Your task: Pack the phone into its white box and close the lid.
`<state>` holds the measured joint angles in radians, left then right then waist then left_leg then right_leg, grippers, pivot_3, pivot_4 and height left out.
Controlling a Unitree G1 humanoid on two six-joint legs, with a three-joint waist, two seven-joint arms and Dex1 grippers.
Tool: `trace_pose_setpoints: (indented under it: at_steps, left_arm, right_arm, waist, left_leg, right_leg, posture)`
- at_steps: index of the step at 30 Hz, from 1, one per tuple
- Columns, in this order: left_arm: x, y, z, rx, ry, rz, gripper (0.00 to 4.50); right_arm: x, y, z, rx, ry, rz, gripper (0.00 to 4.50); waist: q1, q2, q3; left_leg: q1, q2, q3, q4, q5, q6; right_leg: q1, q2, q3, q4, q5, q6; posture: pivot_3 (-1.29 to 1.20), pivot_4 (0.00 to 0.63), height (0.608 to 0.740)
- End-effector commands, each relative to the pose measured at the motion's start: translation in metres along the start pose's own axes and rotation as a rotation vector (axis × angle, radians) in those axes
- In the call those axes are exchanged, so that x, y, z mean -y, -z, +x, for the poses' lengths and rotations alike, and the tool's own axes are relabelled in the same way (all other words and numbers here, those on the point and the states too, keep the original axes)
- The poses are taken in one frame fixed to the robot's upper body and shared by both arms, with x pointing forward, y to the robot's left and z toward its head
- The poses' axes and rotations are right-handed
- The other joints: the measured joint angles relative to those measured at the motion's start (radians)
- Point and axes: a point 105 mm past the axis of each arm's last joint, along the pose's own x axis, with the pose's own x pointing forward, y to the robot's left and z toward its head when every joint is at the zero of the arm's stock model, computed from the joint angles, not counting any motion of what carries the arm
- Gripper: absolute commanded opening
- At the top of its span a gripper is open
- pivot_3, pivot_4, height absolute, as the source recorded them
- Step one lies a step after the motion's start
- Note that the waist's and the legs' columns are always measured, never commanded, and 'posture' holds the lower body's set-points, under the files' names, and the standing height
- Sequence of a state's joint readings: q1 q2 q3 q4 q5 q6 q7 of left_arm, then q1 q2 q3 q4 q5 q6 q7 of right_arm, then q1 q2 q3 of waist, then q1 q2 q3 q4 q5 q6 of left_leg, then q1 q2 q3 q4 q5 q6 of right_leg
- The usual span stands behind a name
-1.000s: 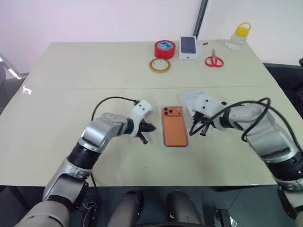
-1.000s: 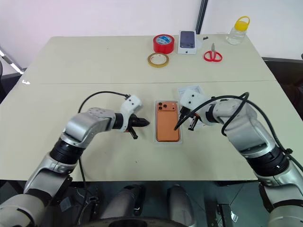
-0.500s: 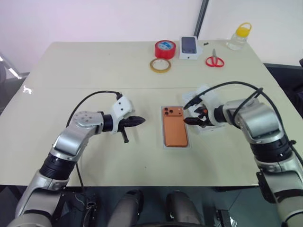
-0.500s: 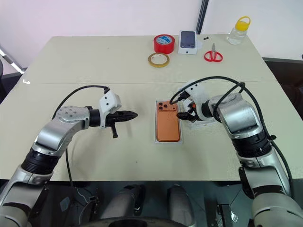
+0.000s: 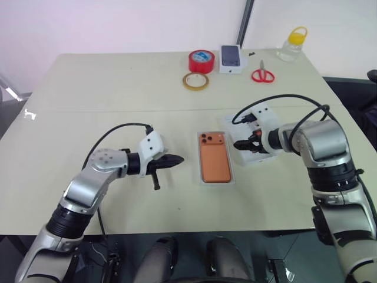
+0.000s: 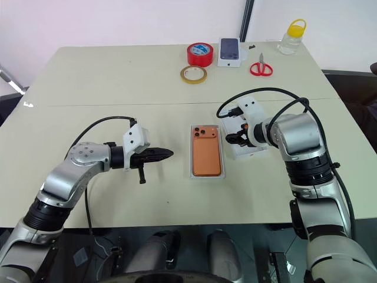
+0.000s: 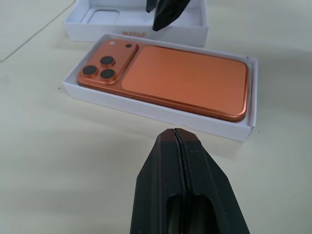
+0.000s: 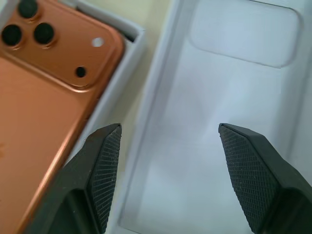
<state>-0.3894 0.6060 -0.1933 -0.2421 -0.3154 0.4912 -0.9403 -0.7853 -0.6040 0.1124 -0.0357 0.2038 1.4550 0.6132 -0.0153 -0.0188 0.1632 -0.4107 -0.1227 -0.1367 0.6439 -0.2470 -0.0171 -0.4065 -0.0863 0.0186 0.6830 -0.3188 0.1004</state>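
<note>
Phone: the copper-orange phone [image 6: 205,151] lies back up inside the white box [image 7: 161,113], its three lenses toward the far side of the table.
White box: it sits flat on the table [image 6: 106,82], roughly midway between the two grippers, uncovered, its thin white walls showing all round the phone.
Lid: the lid [image 8: 214,122] lies hollow side up just beside the box, on the robot's right; a narrow strip of table shows between the two. An oval recess is pressed into its pale inner floor near one end.
Left gripper: the left gripper [image 7: 176,134] hangs above the table to the left of the box, well apart from it, pointing toward the phone's long edge. Its two black fingers are pressed together with nothing between them.
Right gripper: the right gripper [image 8: 168,134] is poised over the lid's near-box edge, tilted downward. Its fingers [image 8: 105,161] stand spread, one over the lid's wall next to the box and the other over the lid's hollow; nothing is held.
Far end of table: a red tape roll [image 6: 199,53], a tan tape ring [image 6: 194,73], a small white box picturing a dark phone [image 6: 230,52], red-handled scissors [image 6: 260,68] and a clear bottle with a yellow cap [image 6: 293,36] stand well away from the work.
</note>
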Motion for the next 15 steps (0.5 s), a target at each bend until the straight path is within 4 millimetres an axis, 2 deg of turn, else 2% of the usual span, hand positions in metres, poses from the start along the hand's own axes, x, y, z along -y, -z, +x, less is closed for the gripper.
trace_pose_setpoints:
  at_steps: [1,5,6,8,10,12,13,15]
  left_arm:
    - [0.000,-0.011,-0.003,0.039,-0.010,0.026,0.00]
    - [0.001,-0.010,-0.001,0.040,-0.007,0.021,0.00]
    - [0.002,-0.010,-0.001,0.041,-0.008,0.020,0.00]
    - [0.002,-0.009,-0.001,0.043,-0.010,0.015,0.00]
    - [0.002,-0.009,0.000,0.043,-0.012,0.012,0.00]
    - [0.002,-0.009,0.000,0.043,-0.014,0.010,0.00]
    - [0.002,-0.009,0.000,0.045,-0.017,0.008,0.00]
    - [0.001,-0.009,-0.001,0.047,-0.028,0.000,0.00]
  right_arm:
    - [-0.002,-0.009,-0.002,0.035,0.002,-0.017,3.32]
    - [-0.009,-0.006,0.006,0.016,-0.005,-0.027,3.32]
    - [-0.010,-0.005,0.008,0.013,-0.002,-0.030,3.09]
    - [-0.012,-0.004,0.011,0.005,0.007,-0.034,2.46]
    - [-0.013,-0.004,0.014,0.000,0.016,-0.029,1.53]
    - [-0.014,-0.004,0.015,-0.002,0.025,-0.024,0.36]
    - [-0.013,-0.004,0.015,-0.001,0.035,-0.018,0.03]
    - [-0.013,-0.006,0.013,0.007,0.044,-0.001,0.03]
  waist:
    - [-0.001,0.000,0.000]
    - [-0.001,0.000,0.000]
    - [0.000,0.000,0.000]
    - [0.000,0.000,0.000]
    - [0.000,0.000,0.000]
    - [0.001,0.000,0.000]
    - [0.000,0.000,0.000]
    - [-0.001,0.000,0.000]
  left_leg:
    - [0.000,0.000,0.000,0.000,0.000,0.000]
    - [0.000,0.000,0.000,0.000,0.000,0.000]
    - [0.000,0.000,0.000,0.000,0.000,0.000]
    - [0.000,0.000,0.000,0.000,0.000,0.000]
    - [0.000,0.000,0.000,0.000,0.000,0.000]
    - [0.000,0.000,0.000,0.000,0.000,0.000]
    - [0.000,0.000,0.000,0.000,0.000,0.000]
    - [0.000,0.000,0.000,0.001,0.000,0.000]
  right_leg:
    - [0.000,0.000,0.000,0.000,0.000,0.000]
    - [0.000,0.000,0.000,0.000,0.000,0.000]
    - [0.000,0.000,0.000,0.000,0.000,0.000]
    - [0.000,0.000,0.000,0.000,0.000,0.000]
    - [0.000,0.000,0.000,0.000,0.000,0.000]
    - [0.000,0.000,0.000,0.000,0.000,0.000]
    - [0.000,0.000,0.000,0.000,0.000,0.000]
    - [0.000,0.000,0.000,0.000,0.000,0.000]
  posture:
    - [0.00,0.150,0.740]
    - [0.00,0.150,0.740]
    - [0.00,0.150,0.740]
    - [0.00,0.150,0.740]
    - [0.00,0.150,0.740]
    - [0.00,0.150,0.740]
    - [0.00,0.150,0.740]
    - [0.00,0.150,0.740]
